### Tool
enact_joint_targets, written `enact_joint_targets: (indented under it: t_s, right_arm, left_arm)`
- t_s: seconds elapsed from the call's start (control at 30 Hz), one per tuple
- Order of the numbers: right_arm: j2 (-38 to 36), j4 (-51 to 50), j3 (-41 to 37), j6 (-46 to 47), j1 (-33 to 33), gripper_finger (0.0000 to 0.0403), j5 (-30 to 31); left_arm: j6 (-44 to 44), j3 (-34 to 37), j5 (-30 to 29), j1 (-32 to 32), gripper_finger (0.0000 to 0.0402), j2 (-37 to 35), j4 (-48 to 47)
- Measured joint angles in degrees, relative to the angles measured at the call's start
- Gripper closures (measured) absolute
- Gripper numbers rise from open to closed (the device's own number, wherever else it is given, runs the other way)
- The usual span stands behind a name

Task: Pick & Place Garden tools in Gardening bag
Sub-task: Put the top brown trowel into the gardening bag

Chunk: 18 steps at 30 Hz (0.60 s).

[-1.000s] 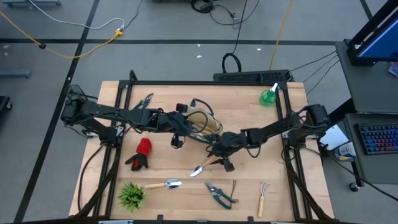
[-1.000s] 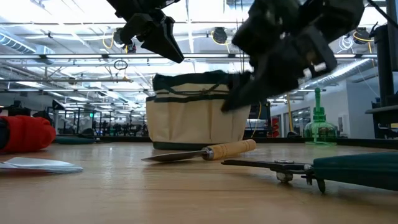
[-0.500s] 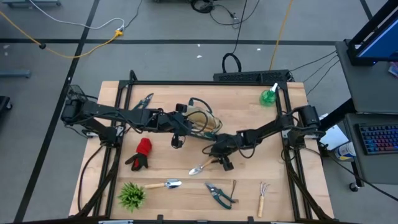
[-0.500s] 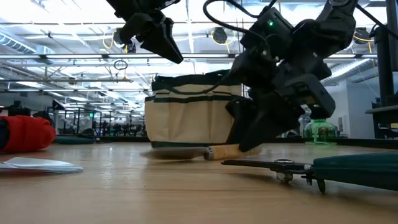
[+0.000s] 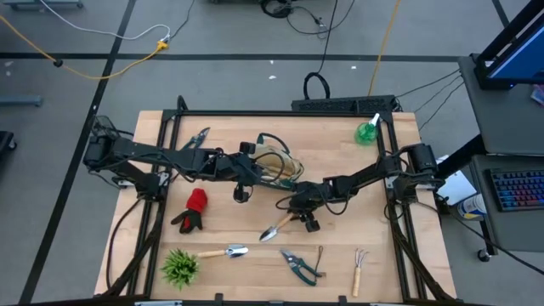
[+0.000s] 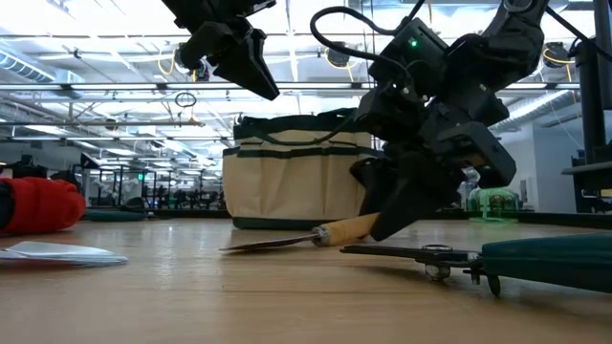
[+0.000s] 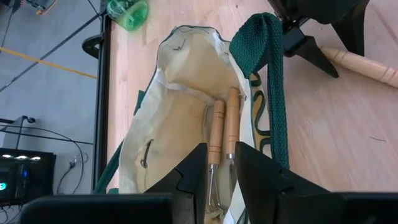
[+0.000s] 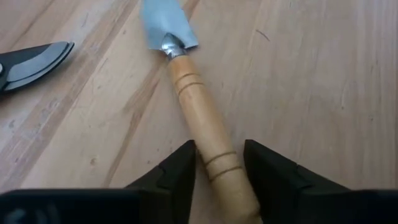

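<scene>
A trowel [image 5: 276,228] with a wooden handle and a silver blade lies flat on the table's middle. My right gripper [image 8: 219,155] is down on it, closing on its handle. The gardening bag [image 5: 276,166], cream with green trim and handles, stands upright just beyond; its mouth is open and two wooden-handled tools [image 7: 219,134] lie inside. My left gripper [image 7: 221,152] hangs above the bag's mouth, open by a narrow gap, with nothing in it. My right gripper has the trowel's wooden handle [image 8: 208,146] between its two fingers, toward the handle's free end. The fingers slant down from the table's right side and run roughly along the handle. The trowel lies on the table, blade [image 8: 163,28] pointing away from the gripper.
Near the front edge lie green-handled pruners [image 5: 299,263], a small fork [image 5: 359,270], another trowel [image 5: 225,252] and the spiky green plant [image 5: 180,266]. A red-and-black glove [image 5: 194,208] lies left of centre. A green spray bottle [image 5: 367,132] stands at the far right. Another pair of pruners [image 5: 200,138] lies far left.
My right gripper has sunk from beside the bag down to the table and come over the trowel's handle. The trowel lies where it was. My left gripper has kept still above the bag.
</scene>
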<state>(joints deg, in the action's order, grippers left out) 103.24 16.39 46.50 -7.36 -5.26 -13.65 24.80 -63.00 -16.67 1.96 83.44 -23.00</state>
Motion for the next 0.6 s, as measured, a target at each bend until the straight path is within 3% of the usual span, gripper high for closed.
enact_joint_targets:
  t_s: [0.23, 0.47, 0.6]
  right_arm:
    - [0.0, 0.0, 0.0, 0.6, -0.1, 0.0340, -0.2]
    - [-0.8, 1.8, 0.0, 1.0, -0.4, 0.0336, -9.0]
    - [-2.2, 3.3, -0.1, 0.8, -1.5, 0.0329, -10.5]
  left_arm:
    - [0.0, 0.0, 0.0, 0.0, 0.0314, 0.0, 0.0]
    - [0.0, 0.0, 0.0, 0.0, 0.0314, 0.0, 0.0]
    - [-0.1, 0.0, 0.0, 0.0, 0.0314, 0.0, 0.0]
